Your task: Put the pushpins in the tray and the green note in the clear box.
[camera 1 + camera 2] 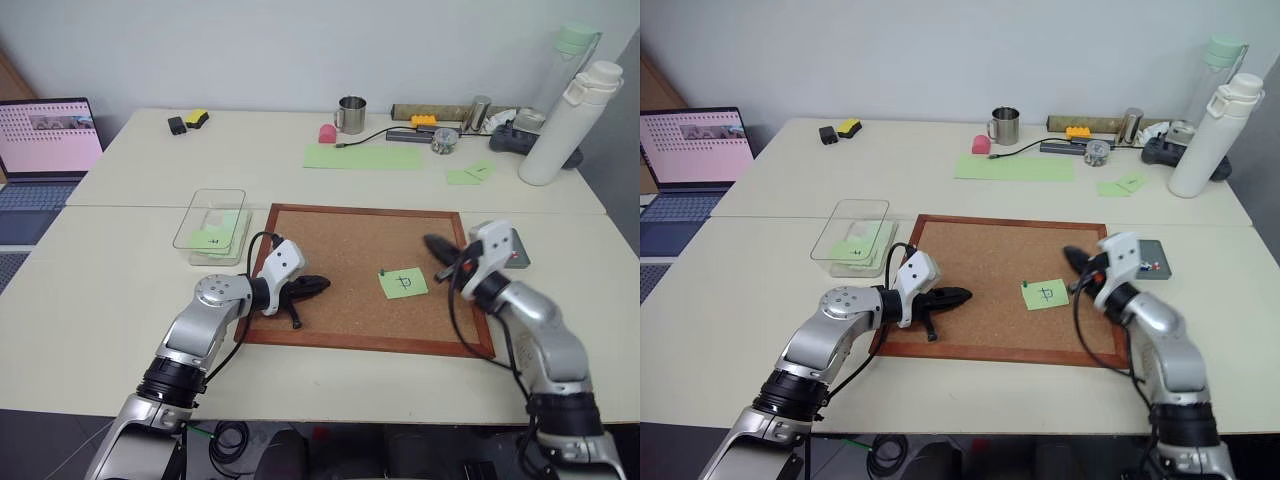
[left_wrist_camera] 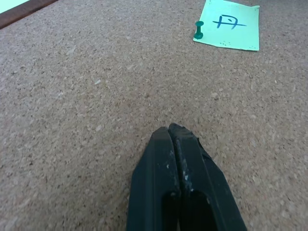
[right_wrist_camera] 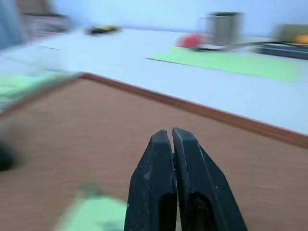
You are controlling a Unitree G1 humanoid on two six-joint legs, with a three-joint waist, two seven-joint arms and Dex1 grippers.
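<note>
Green note (image 1: 403, 284) bears one green pushpin (image 1: 383, 271); both grippers' jaws pressed together, the left empty, the right holding a pushpin.

Both arms reach forward, each with bent wrist, the left gripper (image 1: 318, 284) and right gripper (image 1: 432, 243) pressed closed, the left holding nothing, the right a pushpin.

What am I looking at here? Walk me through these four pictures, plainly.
A two-armed robot stands at a table. Two pictures come from cameras in its head, looking down over its arms; the other two come from cameras on its wrists, looking along black jaws. The left gripper and the right gripper are both shut; the left holds nothing, the right a pushpin. On the table lies a cork board with a green note, fixed by a green pushpin. Left of the board is a clear box; at its right edge, behind the right arm, a dark-grey tray.
</note>
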